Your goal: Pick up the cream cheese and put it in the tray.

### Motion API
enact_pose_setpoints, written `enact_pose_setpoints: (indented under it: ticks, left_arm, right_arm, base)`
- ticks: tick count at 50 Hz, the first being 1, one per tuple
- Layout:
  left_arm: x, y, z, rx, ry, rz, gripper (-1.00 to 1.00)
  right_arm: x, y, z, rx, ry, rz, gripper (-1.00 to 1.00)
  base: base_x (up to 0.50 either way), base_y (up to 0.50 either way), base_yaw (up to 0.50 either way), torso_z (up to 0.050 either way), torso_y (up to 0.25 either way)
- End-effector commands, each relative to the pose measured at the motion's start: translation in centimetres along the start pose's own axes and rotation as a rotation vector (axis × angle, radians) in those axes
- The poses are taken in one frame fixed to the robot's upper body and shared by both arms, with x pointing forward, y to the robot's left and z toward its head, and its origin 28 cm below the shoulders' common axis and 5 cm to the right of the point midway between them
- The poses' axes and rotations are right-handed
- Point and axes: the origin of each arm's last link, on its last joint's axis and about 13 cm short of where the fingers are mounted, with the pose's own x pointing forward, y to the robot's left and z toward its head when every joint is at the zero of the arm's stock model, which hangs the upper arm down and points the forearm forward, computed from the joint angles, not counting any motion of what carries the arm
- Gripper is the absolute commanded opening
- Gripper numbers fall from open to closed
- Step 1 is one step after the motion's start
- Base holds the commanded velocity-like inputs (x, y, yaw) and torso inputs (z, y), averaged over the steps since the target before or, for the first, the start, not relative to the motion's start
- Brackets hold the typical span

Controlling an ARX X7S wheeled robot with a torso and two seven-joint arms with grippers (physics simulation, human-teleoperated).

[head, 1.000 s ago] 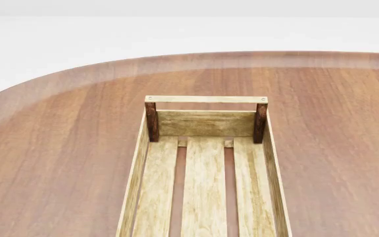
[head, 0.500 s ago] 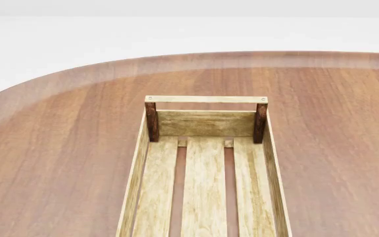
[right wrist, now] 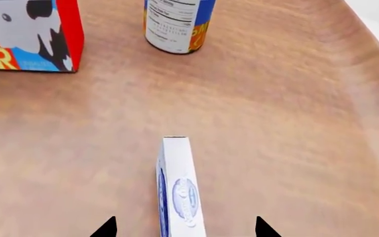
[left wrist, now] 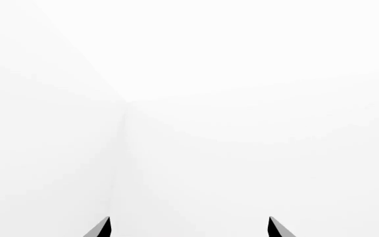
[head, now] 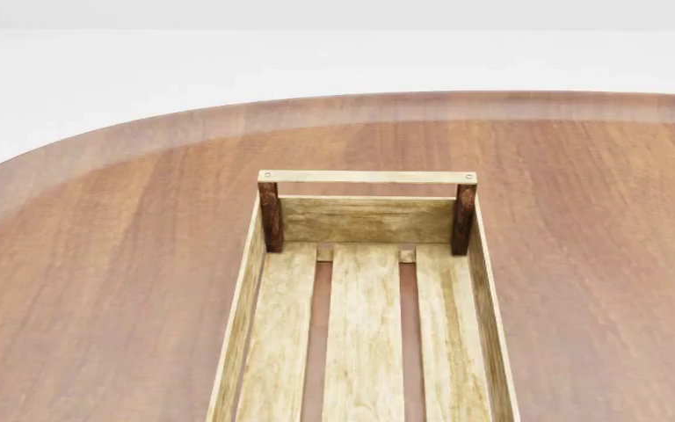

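Nothing has moved: spread right pincer (right wrist: 184,228) straddles cream cheese (right wrist: 178,190), tray (head: 246,290) unoccupied.

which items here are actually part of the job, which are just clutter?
Part of the job:
- cream cheese, between the open right hand tips
- tray, nothing in its visible part

Clutter:
- red butter box
- can
- table

Left hand: open, facing blank white.
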Motion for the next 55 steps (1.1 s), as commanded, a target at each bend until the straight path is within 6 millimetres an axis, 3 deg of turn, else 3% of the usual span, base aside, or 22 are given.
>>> enact_pose_setpoints:
  ticks: [1,4,5,26,55]
  left_arm:
    - [0.0,0.0,0.1,0.001,0.001,0.0,1.0]
    - [0.0,0.0,0.0,0.001,0.0,0.001,1.0]
    - [0.0,0.0,0.0,0.001,0.0,0.001,1.0]
    - [0.0,-0.1,-0.2,0.004,0.004,-0.002,1.0]
    - [0.1,0.0,-0.1,0.004,0.006,0.001,1.0]
  right_arm:
    - [0.5,0.1,-0.2,-0.005,0.011,-0.012,1.0]
    - [0.7,0.2,-0.3,-0.007,0.014,-0.005,1.0]
    - [0.7,0.2,-0.3,-0.007,0.015,-0.004,-1.0]
    - [0.2,0.2,-0.1,0.023,-0.006,0.085,-1.0]
    - [-4.6,-3.1,2.2,0.12,-0.199,0.229,-1.0]
  base:
    - [0.0,0.0,0.0,0.0,0.0]
    - [0.0,0.0,0.0,0.0,0.0]
    - [0.0,0.0,0.0,0.0,0.0]
    - [0.0,0.0,0.0,0.0,0.0]
    - [0.0,0.0,0.0,0.0,0.0]
